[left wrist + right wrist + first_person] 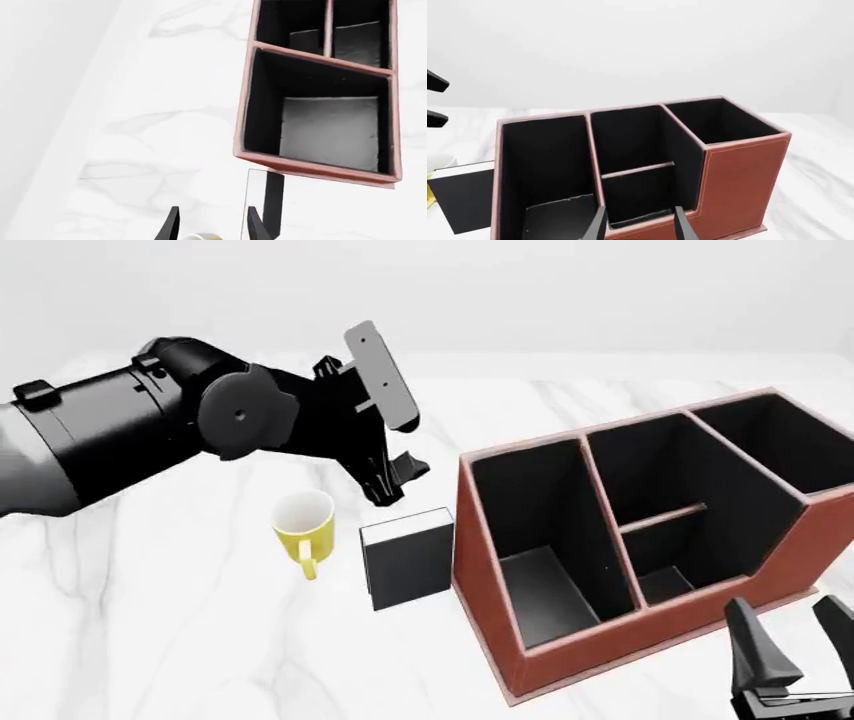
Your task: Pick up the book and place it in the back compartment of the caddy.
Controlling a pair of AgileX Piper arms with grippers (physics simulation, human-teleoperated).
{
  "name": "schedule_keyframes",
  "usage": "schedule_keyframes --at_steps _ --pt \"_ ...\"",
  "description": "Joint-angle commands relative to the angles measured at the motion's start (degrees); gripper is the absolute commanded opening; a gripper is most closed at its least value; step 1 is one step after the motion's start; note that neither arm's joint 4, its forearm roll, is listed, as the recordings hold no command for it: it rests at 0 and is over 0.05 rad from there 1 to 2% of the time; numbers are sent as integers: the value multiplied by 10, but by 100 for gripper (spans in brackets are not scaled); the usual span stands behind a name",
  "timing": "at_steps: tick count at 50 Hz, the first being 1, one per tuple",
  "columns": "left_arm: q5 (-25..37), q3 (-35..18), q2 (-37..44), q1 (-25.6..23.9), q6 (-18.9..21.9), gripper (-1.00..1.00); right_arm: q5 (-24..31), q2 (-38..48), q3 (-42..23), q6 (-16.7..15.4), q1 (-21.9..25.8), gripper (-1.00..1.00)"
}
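book point(408, 562) stands against the caddy point(747, 570); left gripper point(396, 478) hovers above it, spread, angled down.

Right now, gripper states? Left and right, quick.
Left gripper: open, holding nothing, above the book and yellow mug.
Right gripper: open, holding nothing, near the caddy.

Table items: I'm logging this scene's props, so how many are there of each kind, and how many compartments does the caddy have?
Book: 1
Mug: 1
Caddy: 1
Total: 3 items on the table
Caddy compartments: 4
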Motion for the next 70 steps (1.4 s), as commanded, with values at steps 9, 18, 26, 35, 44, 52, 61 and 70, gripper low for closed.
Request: schedule_keyframes --at_steps 9,18,26,35,44,52,61,70 --pt "-76 84 11 -35 -47 100 -3 4 0 0 4 100" --pt "-116 111 35 -43 -56 100 -2 4 0 -1 4 100" --pt "-147 125 64 -35 -53 100 -2 4 0 0 4 100" --pt "-165 129 85 -24 -47 100 -3 7 0 1 7 100" --pt "-187 136 98 -32 -65 100 -8 13 0 2 5 100" --pt "-202 146 109 -14 -55 100 -13 20 0 3 4 100" --pt "-211 152 117 -12 -55 100 -23 33 0 2 2 100" --pt "-220 155 129 -18 -63 100 -17 26 0 1 4 100"
